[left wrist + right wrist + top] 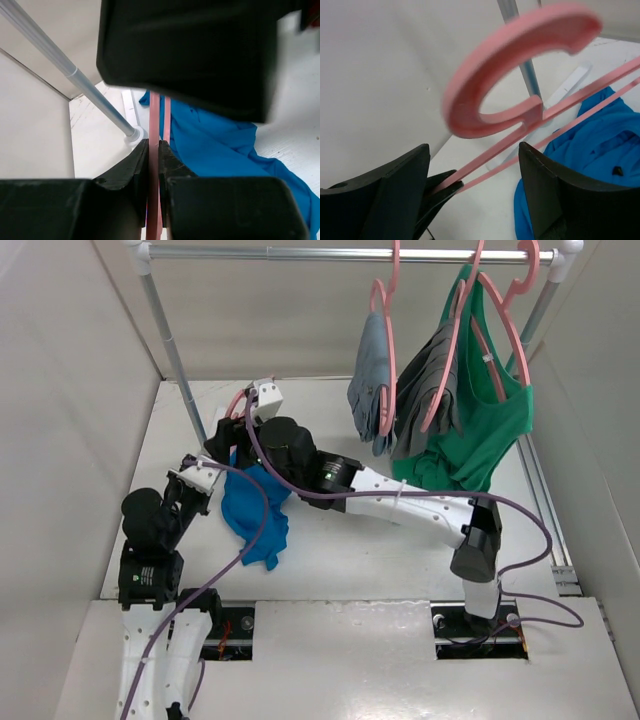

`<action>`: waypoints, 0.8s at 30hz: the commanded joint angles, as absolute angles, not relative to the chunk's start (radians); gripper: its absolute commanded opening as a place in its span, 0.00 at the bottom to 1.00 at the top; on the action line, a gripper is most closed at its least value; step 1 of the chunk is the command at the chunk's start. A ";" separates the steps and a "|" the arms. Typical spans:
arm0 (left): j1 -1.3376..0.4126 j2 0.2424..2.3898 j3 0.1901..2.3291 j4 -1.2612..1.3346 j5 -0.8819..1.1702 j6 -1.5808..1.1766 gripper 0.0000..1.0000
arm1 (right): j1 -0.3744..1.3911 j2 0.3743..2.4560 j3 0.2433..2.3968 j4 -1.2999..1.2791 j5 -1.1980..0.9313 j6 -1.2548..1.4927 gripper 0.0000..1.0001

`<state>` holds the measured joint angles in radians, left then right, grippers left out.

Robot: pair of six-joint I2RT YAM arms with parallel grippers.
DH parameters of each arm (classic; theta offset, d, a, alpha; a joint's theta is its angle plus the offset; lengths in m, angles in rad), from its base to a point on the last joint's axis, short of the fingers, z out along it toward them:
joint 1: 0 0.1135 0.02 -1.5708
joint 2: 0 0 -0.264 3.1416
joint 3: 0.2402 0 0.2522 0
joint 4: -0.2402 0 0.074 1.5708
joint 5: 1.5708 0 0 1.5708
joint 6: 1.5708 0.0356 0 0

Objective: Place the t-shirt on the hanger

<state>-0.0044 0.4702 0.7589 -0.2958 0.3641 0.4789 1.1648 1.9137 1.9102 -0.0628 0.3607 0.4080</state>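
hanger (154,125) clamped between left fingers (131,172), inside parted right fingers (395,190).

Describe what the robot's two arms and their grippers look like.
The left arm and the right arm are built from white tube-like links joined by chunky black cylindrical joints. A purple cable runs along each. The left gripper and the right gripper have thick matte black fingers that taper toward the tips. No markings are legible.
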 commanded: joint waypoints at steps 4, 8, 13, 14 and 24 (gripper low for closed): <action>-0.005 0.463 0.753 -0.161 0.393 0.492 0.00 | 1.167 1.971 1.959 -0.012 0.431 0.517 0.71; -0.005 0.463 0.744 -0.150 0.383 0.503 0.00 | 1.167 1.971 1.959 -0.048 0.468 0.564 0.70; -0.005 0.453 0.723 -0.215 0.523 0.612 0.00 | 1.146 2.039 2.012 -0.048 0.430 0.598 0.70; -0.005 0.453 0.723 -0.225 0.538 0.636 0.00 | 1.137 2.049 2.013 -0.048 0.430 0.598 0.70; -0.005 0.337 0.638 -0.182 0.589 0.776 0.00 | 1.066 2.072 1.931 -0.095 0.258 0.831 0.30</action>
